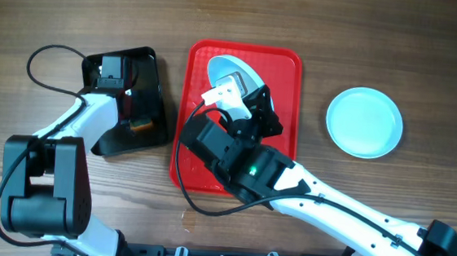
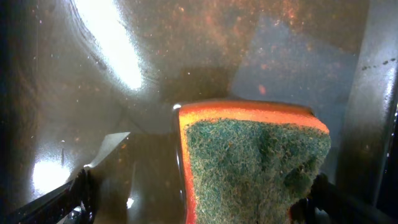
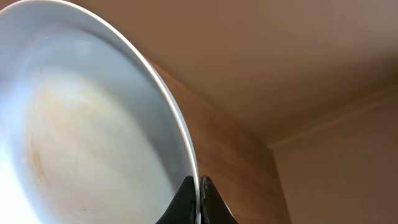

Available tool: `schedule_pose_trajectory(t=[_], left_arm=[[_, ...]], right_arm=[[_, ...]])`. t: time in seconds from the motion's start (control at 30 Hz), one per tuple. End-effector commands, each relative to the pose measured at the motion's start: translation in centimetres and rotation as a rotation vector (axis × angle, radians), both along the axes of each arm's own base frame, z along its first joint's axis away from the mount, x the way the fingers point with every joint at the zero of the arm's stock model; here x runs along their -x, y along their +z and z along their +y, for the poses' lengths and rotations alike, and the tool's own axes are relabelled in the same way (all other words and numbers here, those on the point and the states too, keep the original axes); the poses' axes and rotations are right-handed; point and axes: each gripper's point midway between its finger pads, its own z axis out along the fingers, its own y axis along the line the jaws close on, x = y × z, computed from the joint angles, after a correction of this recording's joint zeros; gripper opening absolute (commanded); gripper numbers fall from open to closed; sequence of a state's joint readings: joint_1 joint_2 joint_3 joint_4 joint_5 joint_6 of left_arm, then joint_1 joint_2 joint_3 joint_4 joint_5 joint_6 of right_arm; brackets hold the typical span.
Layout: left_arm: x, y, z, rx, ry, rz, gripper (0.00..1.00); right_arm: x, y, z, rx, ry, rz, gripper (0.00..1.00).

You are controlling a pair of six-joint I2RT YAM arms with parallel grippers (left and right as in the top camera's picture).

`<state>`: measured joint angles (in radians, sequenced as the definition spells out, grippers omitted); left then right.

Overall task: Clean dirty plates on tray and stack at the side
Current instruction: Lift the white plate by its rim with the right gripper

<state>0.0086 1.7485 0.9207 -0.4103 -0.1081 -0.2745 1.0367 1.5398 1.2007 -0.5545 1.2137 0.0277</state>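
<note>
Left claw (image 2: 199, 196) gapes wide — right claw (image 3: 199, 190) pinched tight, wrist tilted upward.

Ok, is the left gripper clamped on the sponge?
No, the left gripper stands open, with one finger well clear of the sponge.

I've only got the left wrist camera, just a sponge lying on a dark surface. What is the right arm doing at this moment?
Observer: The right gripper is shut on the rim of the held plate, which is tilted above the red tray.
Operator: Does that plate look clean?
Observer: Not fully. The right wrist view shows a faint brownish smear across its inside.
Operator: Any plates set aside?
Observer: Yes, a second plate lies flat on the table, apart from the tray on the right arm's side.
</note>
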Motion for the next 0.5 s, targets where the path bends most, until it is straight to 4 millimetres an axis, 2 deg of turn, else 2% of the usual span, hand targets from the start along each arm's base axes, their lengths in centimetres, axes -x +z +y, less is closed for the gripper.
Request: schedule_pose_trajectory(t=[0.0,0.47], left_arm=[[0.53,-0.46,0.36,-0.017,0.002,0.018,1.0],[0.53,-0.46,0.36,-0.017,0.002,0.018,1.0]], right_arm=[[0.06,1.3,-0.19,-0.008,-0.017,-0.039,0.04],[0.01,1.49,-0.19,0.002,-0.017,-0.044,0.04]])
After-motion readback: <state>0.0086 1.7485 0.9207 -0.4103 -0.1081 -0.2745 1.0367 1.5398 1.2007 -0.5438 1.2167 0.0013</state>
